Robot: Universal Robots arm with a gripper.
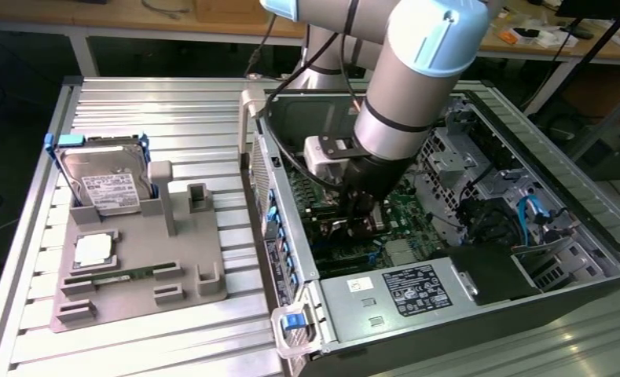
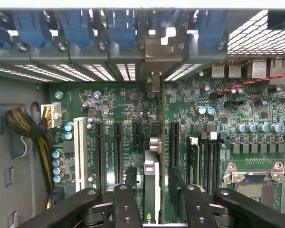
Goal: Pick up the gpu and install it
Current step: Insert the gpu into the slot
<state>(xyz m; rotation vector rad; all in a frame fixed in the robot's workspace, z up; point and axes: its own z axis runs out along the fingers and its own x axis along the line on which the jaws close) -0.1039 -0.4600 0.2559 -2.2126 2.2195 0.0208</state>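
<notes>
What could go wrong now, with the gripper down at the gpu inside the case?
1. The gpu stands edge-on in a motherboard slot between the open gripper fingers; if it's only partly seated, it may tilt or lift on retreat.
2. Neighbouring slots, capacitors and the cable bundle sit close; a skewed exit might clip them.

The gpu [image 2: 152,185] stands edge-on, its faces hidden and its near end cut off.

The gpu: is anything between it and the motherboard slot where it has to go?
Nothing visible. The gpu, a flat card with a silver metal edge, stands edge-on among the black slots of the green motherboard, apparently already seated, inside the open black end effector.
</notes>
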